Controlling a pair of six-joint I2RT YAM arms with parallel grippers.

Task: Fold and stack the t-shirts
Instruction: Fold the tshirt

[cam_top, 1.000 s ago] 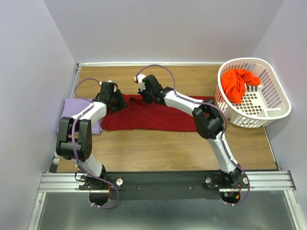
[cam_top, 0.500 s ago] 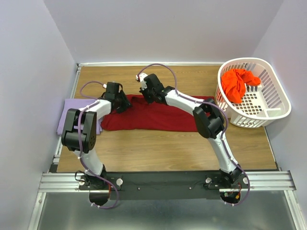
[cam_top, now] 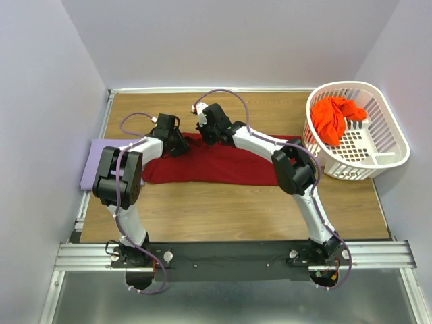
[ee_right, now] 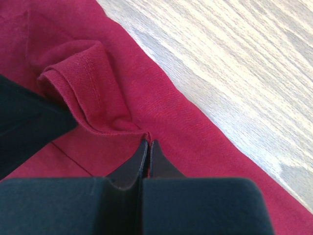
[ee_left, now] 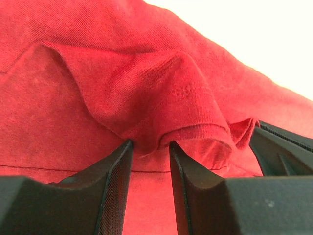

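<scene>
Top view, dark red t-shirt (cam_top: 216, 165): lay spread flat and wide across the middle of the wooden table (cam_top: 223, 209).
Top view, left gripper (cam_top: 177, 146): sat low over the dark red t-shirt's far left corner.
Top view, right gripper (cam_top: 206, 137): sat on the dark red t-shirt's far edge, just right of the left gripper.
Top view, lavender t-shirt (cam_top: 94, 163): lay flat off the dark red t-shirt's left end, partly under the left arm.
Top view, orange-red t-shirt (cam_top: 334, 118): lay bunched in the white basket (cam_top: 395, 145), beyond the dark red t-shirt's right end.
Left wrist view, left gripper (ee_left: 149, 144): jaws stood apart, astride a raised fold of the dark red t-shirt (ee_left: 73, 112).
Left wrist view, fold: a stitched hem dipped into the gap and met both fingers (ee_left: 117, 171); whether it was pinched could not be told.
Right wrist view, right gripper (ee_right: 148, 143): clenched tight, tips closed on a pucker of the dark red t-shirt (ee_right: 195, 137).
Right wrist view, hem roll (ee_right: 83, 83): curled up on the dark red t-shirt just left of the tips.
Right wrist view, table (ee_right: 234, 63): bare wood showed beyond the dark red t-shirt's edge.
</scene>
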